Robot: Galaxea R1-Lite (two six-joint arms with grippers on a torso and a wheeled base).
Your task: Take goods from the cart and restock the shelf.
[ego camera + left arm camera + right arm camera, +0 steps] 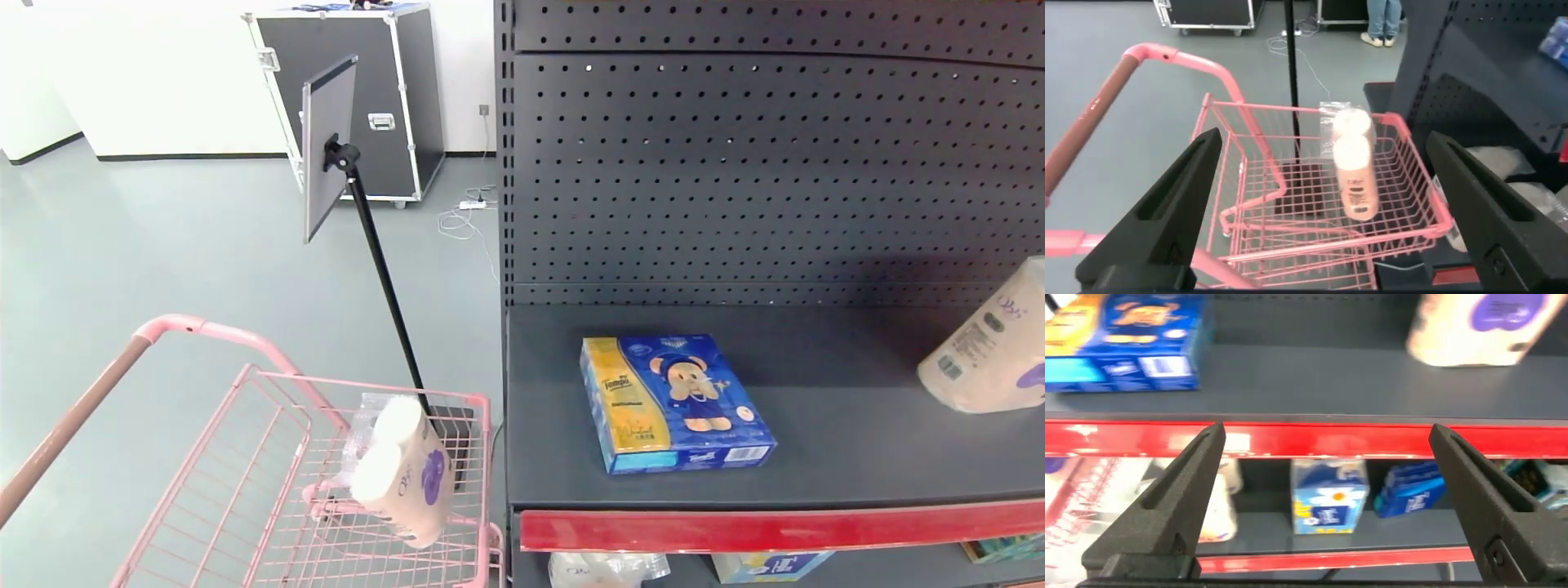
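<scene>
One roll pack (1354, 167) in cart (1259, 106) beyond left gripper (1323, 135).

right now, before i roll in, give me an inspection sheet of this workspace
surface: dark shelf board, red front strip
job's things: pink cart holds one roll pack leaning at its front; blue tissue box flat on the board; second roll pack at its right end
clutter: more packs below the board
grippers: left pincer open, facing the cart; right pincer open, facing the board's edge
cables: white cable on the floor
surroundings: panel on stand, flight case
</scene>
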